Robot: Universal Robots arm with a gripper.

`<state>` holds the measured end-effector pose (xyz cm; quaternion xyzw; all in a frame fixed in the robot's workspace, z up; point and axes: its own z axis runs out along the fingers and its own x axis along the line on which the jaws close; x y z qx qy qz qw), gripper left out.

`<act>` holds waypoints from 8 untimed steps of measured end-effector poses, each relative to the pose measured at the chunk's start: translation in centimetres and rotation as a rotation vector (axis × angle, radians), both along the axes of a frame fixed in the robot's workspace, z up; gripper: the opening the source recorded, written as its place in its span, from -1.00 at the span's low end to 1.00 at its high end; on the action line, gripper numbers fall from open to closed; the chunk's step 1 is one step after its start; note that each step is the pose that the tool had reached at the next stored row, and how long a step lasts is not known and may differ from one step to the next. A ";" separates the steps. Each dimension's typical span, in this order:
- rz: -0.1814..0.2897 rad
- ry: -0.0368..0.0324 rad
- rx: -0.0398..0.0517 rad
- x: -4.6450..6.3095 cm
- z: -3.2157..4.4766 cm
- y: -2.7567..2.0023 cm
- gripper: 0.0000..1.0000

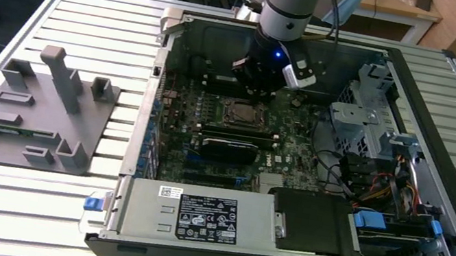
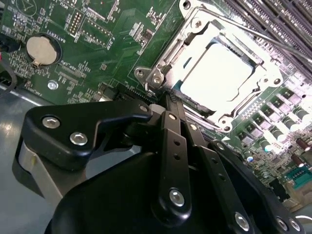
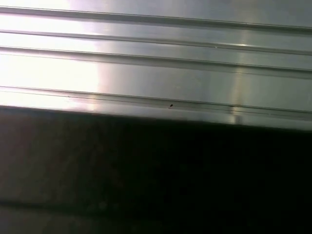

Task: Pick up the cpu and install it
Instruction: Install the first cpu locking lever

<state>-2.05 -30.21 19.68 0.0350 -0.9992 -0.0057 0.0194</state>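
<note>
- Over the motherboard (image 1: pixel 238 126), inside the open computer case (image 1: pixel 437 205), the arm (image 1: pixel 288 2) hangs nose-down with the gripper (image 1: pixel 253 90) just behind the CPU socket (image 1: pixel 238 111) in the exterior view.
- Landmark for all placements below: the CPU socket.
- Second wrist view: the cpu (image 2: pixel 219 75) lies flat inside the socket frame (image 2: pixel 161 73), silvery top up and washed out by glare. It sits square to the frame, so I judge it seated, not resting askew.
- Gripper (image 2: pixel 168 100) in that same view: the 2 fingers run together to a thin dark tip just at the socket's near edge. The jaws look drawn narrow, with nothing between them. The tip is beside the chip, not on it.
- Reading of the pose: the jaws are empty and stand off to 1 side of the socket, which fits a chip already let go into place.
- The socket's metal frame looks folded back around the chip; whether the retention lever is latched I cannot tell.
- Coin cell (image 2: pixel 41 50) on the board lies well apart from the socket, clear of the fingers.
- Grey fixture tray (image 1: pixel 36 113) stands outside the case, well apart from the socket toward the exterior view's left, on the slatted table (image 1: pixel 12 203). No chip is visible on it.
- First wrist view gives pale metal slats (image 3: pixel 156 68) above a dark band.
</note>
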 end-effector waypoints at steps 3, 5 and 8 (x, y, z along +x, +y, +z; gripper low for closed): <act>0.000 0.0006 -0.0018 0.0 -0.05 0.00 -0.79; 0.000 0.0011 -0.0017 0.0 -0.11 0.00 -0.79; 0.000 0.0017 0.0054 0.0 -0.18 -0.01 -0.79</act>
